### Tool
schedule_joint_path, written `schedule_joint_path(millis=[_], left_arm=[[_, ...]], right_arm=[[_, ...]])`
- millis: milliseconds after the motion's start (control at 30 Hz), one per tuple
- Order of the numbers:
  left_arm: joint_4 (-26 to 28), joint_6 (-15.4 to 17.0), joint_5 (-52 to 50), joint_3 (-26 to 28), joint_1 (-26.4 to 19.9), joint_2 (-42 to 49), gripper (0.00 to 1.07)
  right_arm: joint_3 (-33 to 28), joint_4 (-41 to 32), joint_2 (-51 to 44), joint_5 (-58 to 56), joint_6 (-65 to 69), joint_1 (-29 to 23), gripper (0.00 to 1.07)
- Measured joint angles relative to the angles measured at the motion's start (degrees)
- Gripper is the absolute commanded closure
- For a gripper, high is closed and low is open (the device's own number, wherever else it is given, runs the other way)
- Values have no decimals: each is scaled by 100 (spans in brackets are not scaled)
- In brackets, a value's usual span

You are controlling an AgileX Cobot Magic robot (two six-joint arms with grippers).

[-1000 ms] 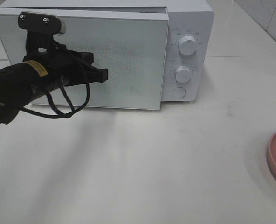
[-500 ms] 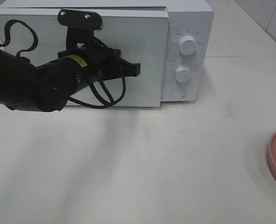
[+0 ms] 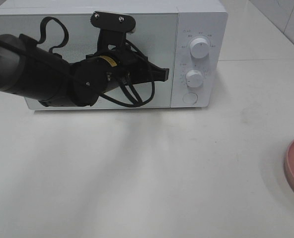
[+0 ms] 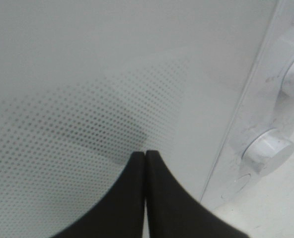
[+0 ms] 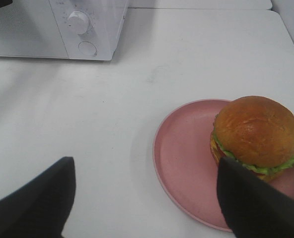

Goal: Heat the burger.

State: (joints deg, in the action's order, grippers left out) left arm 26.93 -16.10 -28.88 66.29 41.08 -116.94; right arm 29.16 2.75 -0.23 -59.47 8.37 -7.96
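Left gripper (image 4: 145, 154), fingers pressed together and empty, meets the microwave (image 3: 199, 20) door; right gripper (image 5: 146, 191) gapes wide, burger (image 5: 257, 135) at 2 o'clock.

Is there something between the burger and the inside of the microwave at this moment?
Yes. The microwave door is shut flush with the front, and the left gripper, its jaws together, presses against it. The burger sits on the pink plate with the right gripper open above it; nothing lies between those two.

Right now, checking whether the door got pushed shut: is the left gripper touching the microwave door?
Cannot tell. In the left wrist view the shut left gripper sits right at the microwave door, but neither contact nor a gap shows plainly.
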Motion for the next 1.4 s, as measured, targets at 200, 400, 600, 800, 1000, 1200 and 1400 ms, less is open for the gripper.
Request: schedule_joint_path(millis=[200,400,600,800,1000,1200,1400], left_arm=[[6,-17,126,80,6,-29,107],[132,-29,567,138,-6,74,107],[201,-52,1381,172,-23,235,87],[201,-52,3083,172,-6,493,7],[189,-52,4286,183,-6,739,6],[11,-52,5455,189,-6,1031,6],[-401,-52,6463,189,-6,1329,6]], right_arm=[[0,0,0,0,0,0,32],[0,0,0,0,0,0,32],[0,0,0,0,0,0,32],[0,0,0,0,0,0,32],[0,0,0,0,0,0,32],[0,0,0,0,0,0,32],[0,0,0,0,0,0,32]])
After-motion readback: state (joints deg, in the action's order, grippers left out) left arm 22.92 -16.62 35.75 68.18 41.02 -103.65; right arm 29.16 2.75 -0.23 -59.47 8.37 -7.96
